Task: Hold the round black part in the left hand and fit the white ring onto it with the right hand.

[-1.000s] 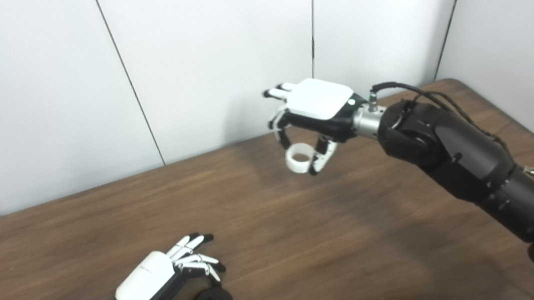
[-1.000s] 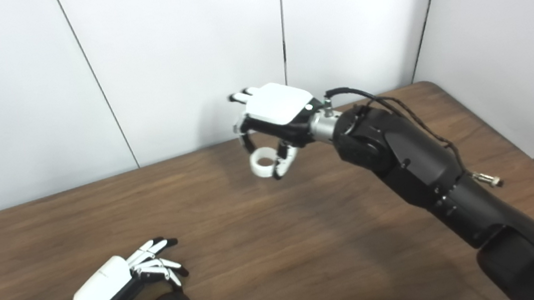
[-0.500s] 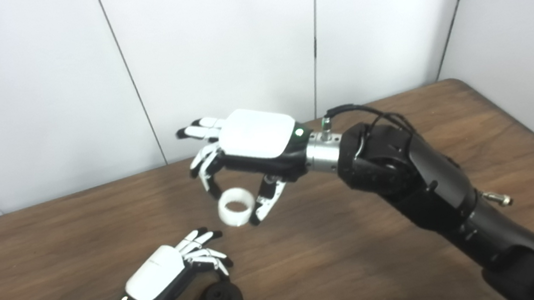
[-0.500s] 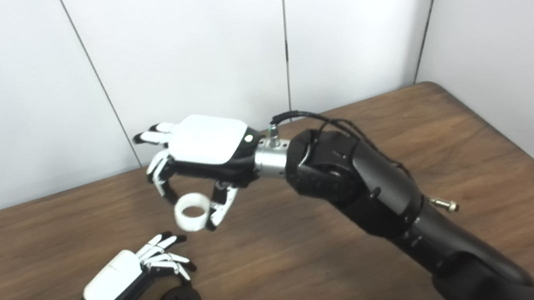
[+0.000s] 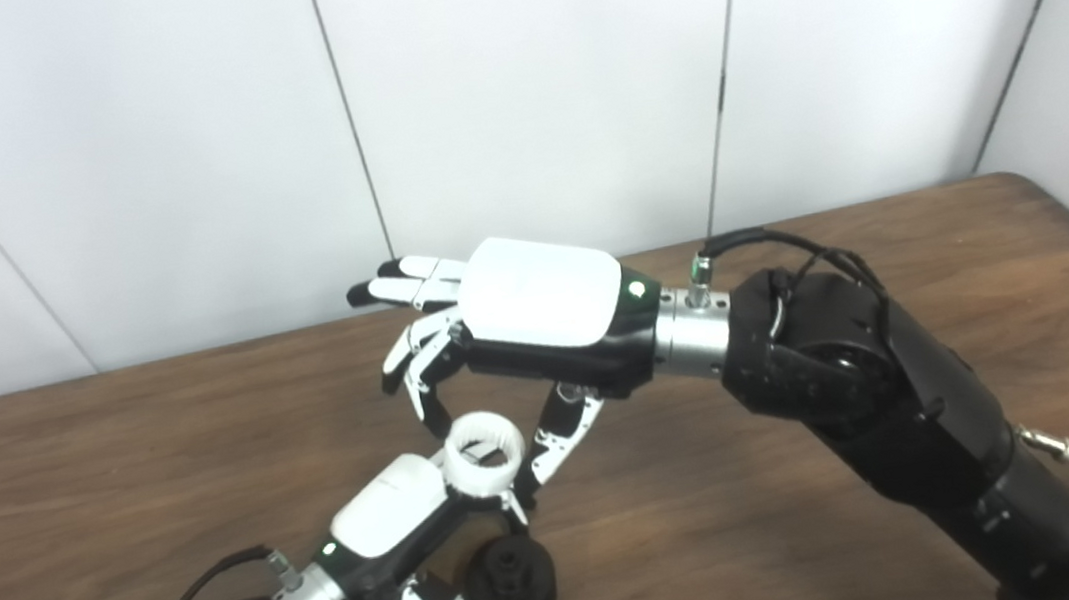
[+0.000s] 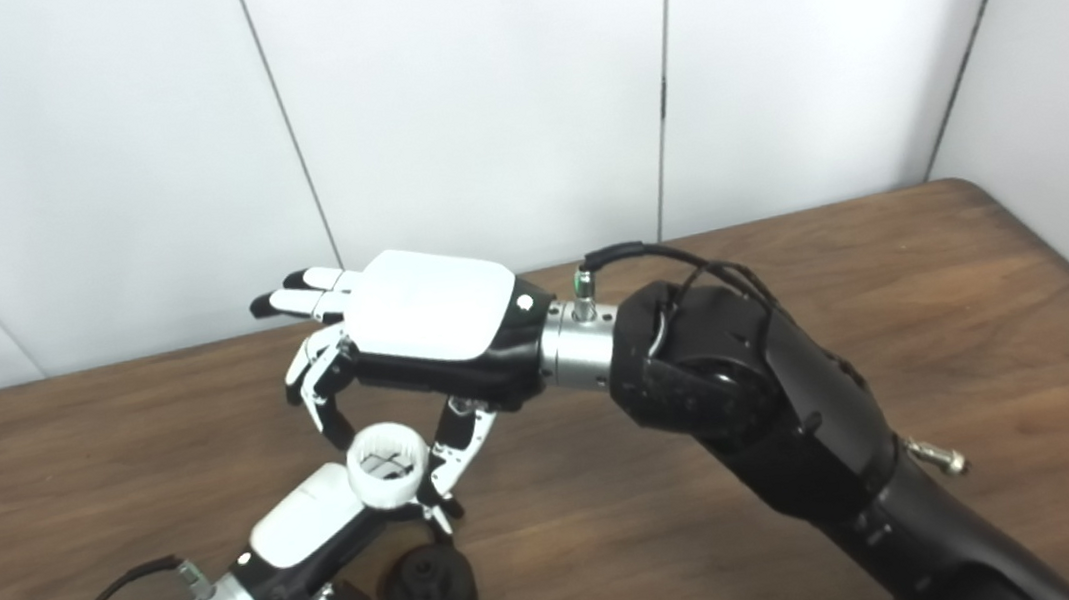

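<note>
Ring [image 5: 481, 452], white, pinched between fingers and thumb of my right hand [image 5: 537, 325], bore near upright; hangs above my left hand [image 5: 388, 518] and short of the round black part [image 5: 512, 572], which that hand cups below and nearer me. Labels, writing: none legible

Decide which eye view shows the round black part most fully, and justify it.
The left eye view: the round black part shows its top hub clear of the left hand. The right eye view shows the same part, but fingers cover slightly more of its edge.
</note>
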